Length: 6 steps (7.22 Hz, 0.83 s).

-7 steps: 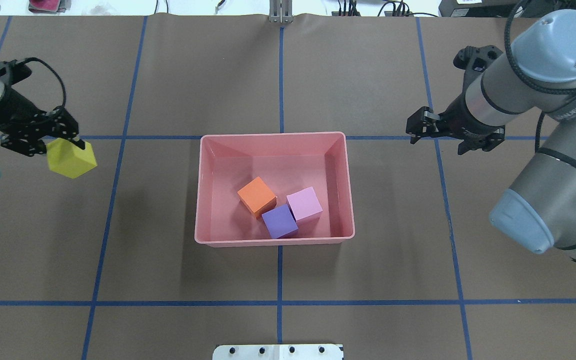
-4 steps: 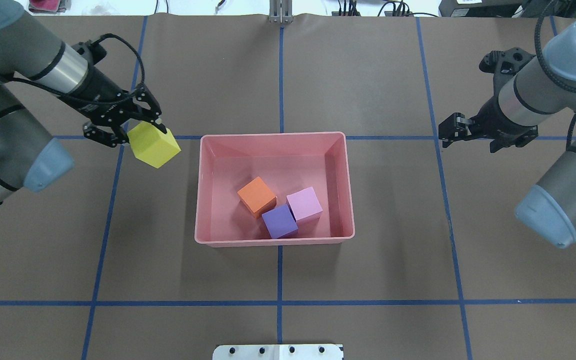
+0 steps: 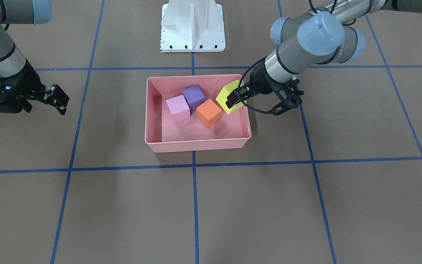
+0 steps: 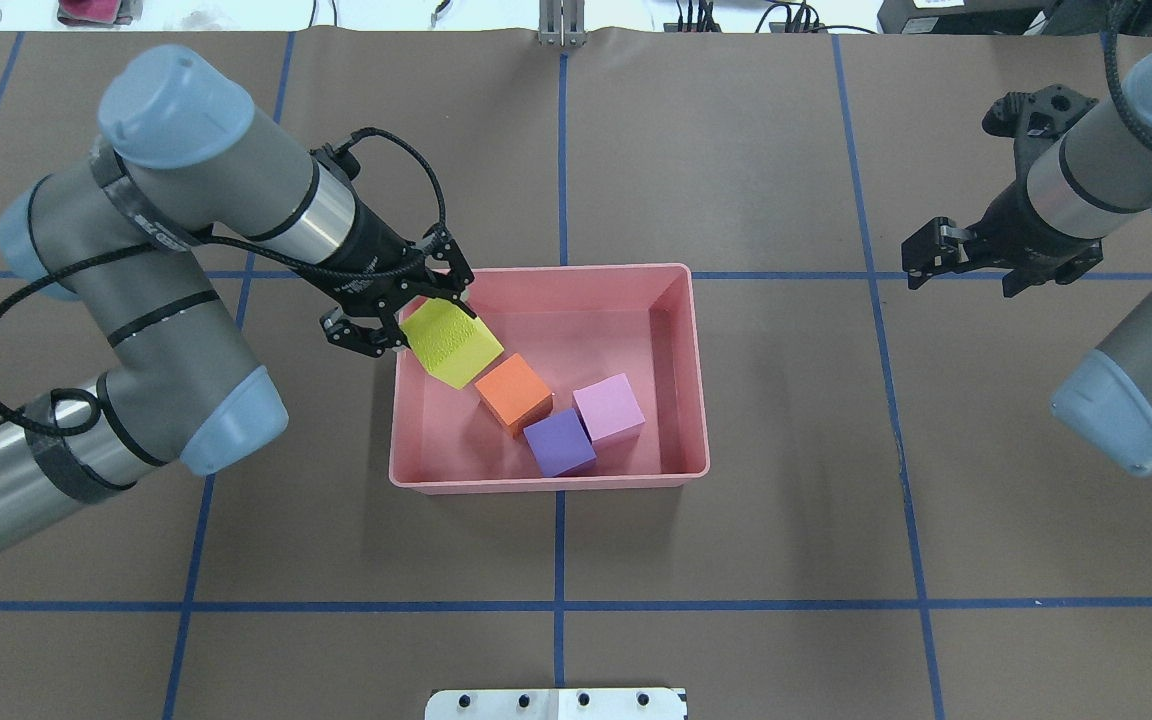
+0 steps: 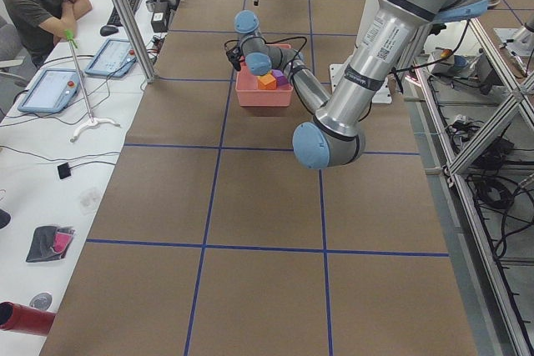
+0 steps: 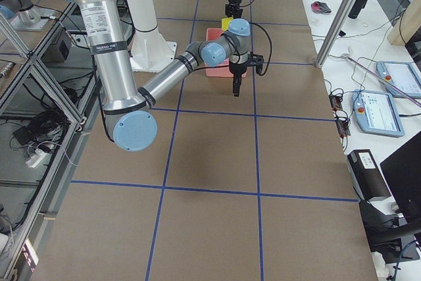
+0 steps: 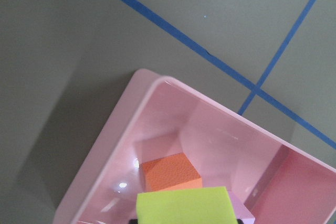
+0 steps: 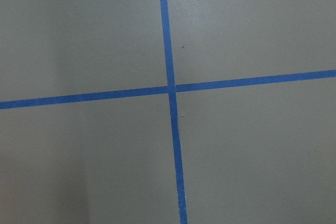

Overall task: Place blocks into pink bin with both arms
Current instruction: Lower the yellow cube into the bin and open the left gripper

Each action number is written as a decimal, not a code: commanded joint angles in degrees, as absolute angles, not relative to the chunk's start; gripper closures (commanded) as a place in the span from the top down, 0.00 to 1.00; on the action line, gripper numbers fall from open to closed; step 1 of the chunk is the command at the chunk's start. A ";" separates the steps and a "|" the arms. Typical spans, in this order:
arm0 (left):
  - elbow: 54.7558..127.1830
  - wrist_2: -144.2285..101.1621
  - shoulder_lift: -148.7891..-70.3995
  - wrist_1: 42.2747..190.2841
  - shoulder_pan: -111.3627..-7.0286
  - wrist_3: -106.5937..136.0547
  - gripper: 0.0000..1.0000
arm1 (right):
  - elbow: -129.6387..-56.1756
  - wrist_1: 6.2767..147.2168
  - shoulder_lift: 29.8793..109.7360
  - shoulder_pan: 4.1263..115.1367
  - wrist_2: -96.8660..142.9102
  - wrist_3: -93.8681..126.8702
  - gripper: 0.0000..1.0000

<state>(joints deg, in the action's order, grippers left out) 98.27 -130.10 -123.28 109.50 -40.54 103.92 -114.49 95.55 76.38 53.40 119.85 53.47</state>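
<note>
Hanging tilted in left end effector (image 4: 433,325), yellow block (image 4: 456,347) over pink bin (image 4: 546,484).

Table (image 4: 736,520): flat, covered edge to edge in matte brown sheet, marked off in large squares by blue tape lines (image 4: 558,540). Pink bin (image 4: 546,486) sits directly on the sheet, long side across the table. One lengthwise tape line passes under the bin near its middle and comes out on both long sides. A crosswise line runs a little beyond the bin's far wall, seen from the robot's side; the next crosswise line lies well apart from the bin's near wall. One lengthwise line on each side of the bin, both well apart from its short walls. White base plate (image 3: 192,25) stands beyond the bin's near wall, on the same centre line, well apart.
</note>
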 commanded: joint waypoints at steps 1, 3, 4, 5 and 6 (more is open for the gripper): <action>99.31 -124.04 -122.79 107.75 -35.27 104.07 0.07 | -114.00 95.54 76.11 53.44 120.06 53.44 0.99; 99.49 -123.75 -122.61 103.57 -33.67 104.06 0.17 | -113.99 95.54 76.03 53.44 120.41 53.53 0.99; 100.36 -123.66 -122.26 101.88 -33.58 103.80 0.26 | -113.99 95.54 75.94 53.44 120.41 53.61 0.99; 101.24 -123.66 -121.47 101.78 -33.66 103.80 0.67 | -113.99 95.54 75.94 53.44 120.50 53.61 0.99; 101.51 -123.66 -121.38 101.26 -33.66 103.80 0.89 | -113.99 95.45 75.94 53.44 120.50 53.61 0.99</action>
